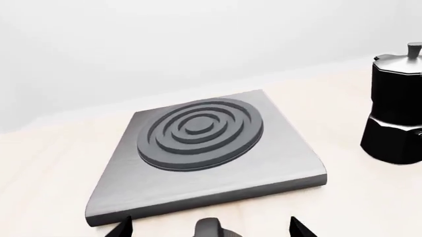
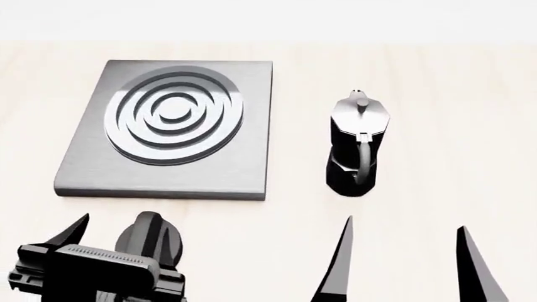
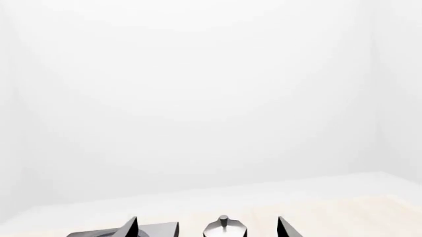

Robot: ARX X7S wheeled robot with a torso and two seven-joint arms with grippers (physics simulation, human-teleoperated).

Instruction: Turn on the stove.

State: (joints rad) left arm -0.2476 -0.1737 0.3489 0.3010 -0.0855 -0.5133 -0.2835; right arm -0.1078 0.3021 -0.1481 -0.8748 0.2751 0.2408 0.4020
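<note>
— Stove (image 2: 84, 170) first: where do you see it?

— It lies flat on the pale table (image 2: 436, 94), in the upper left of the head view. It is a square grey metal slab with raised rings in the middle. Its black knob (image 2: 149, 242) sits apart, near the lower left of the frame, just below the front edge of the slab.

— And the left gripper (image 2: 117, 245)?

— Its fingers are spread, one on each side of the knob. I judge it is placed so to close on the knob and turn it; it does not grip yet. In the left wrist view only the top of the knob shows, low in the frame, between the two finger tips.

— The right gripper (image 2: 403, 264)?

— Also spread and holding nothing, at the lower right, well apart from the stove. It seems only to wait.

— What stands between them?

— A black moka pot (image 2: 359, 145), upright, right of the slab, not touching it.
</note>
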